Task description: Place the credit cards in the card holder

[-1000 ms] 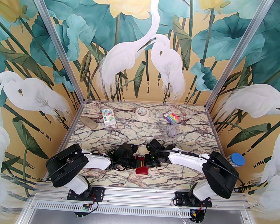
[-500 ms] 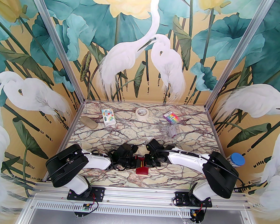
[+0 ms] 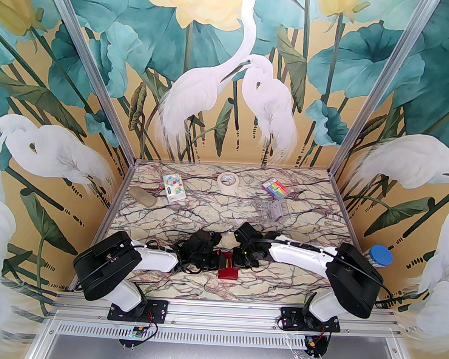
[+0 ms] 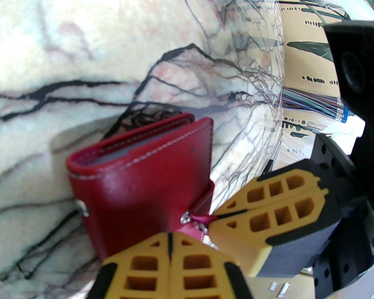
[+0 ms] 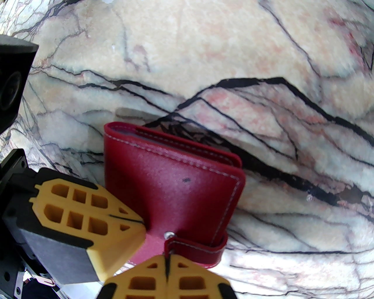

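The dark red card holder point(image 3: 229, 273) lies near the table's front middle, folded almost shut. Pale grey-blue credit cards point(image 4: 117, 154) show as a thin edge inside its fold, also seen in the right wrist view as the cards point(image 5: 131, 132). My left gripper point(image 4: 169, 242) is shut, its tips pinching the holder's near flap. My right gripper point(image 5: 166, 260) is shut on the holder's snap tab point(image 5: 192, 248). The two grippers meet tip to tip over the holder point(image 5: 175, 181), the left gripper point(image 3: 219, 262) from the left and the right gripper point(image 3: 236, 262) from the right.
Towards the back stand a clear plastic box point(image 3: 271, 210), a rainbow-striped packet point(image 3: 275, 187), a tape roll point(image 3: 228, 181), a small white printed box point(image 3: 173, 187) and a tan lump point(image 3: 143, 196). A blue-lidded jar point(image 3: 379, 257) sits past the right edge.
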Action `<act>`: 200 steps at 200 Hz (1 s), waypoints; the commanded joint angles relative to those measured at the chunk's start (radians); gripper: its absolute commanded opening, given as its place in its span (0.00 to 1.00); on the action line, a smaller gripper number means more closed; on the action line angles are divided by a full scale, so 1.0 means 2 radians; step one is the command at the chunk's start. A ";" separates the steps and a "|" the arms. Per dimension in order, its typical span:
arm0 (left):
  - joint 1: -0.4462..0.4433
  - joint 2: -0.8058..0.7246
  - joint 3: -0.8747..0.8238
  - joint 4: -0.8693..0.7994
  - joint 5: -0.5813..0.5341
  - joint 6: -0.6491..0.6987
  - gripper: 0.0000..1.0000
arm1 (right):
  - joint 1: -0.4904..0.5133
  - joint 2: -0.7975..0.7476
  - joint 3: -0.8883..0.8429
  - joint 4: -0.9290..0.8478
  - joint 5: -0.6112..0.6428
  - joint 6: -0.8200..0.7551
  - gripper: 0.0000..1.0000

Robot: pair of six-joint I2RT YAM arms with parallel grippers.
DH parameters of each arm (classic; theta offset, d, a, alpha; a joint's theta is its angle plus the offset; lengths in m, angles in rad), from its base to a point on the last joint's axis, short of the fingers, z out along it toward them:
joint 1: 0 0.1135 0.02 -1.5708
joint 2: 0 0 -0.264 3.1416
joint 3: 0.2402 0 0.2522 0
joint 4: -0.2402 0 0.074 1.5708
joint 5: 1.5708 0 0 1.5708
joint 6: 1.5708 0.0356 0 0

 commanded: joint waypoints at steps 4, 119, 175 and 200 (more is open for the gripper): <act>-0.003 0.006 -0.002 -0.034 -0.026 0.004 0.00 | 0.003 -0.015 0.010 -0.018 0.012 -0.008 0.00; -0.003 0.010 0.000 -0.039 -0.030 0.007 0.00 | 0.002 0.004 0.015 -0.008 0.002 -0.010 0.00; -0.003 0.010 -0.001 -0.036 -0.029 0.005 0.00 | 0.002 0.020 0.017 -0.002 0.000 -0.010 0.00; -0.003 0.011 -0.002 -0.036 -0.030 0.005 0.00 | 0.002 0.023 0.020 -0.006 0.006 -0.010 0.00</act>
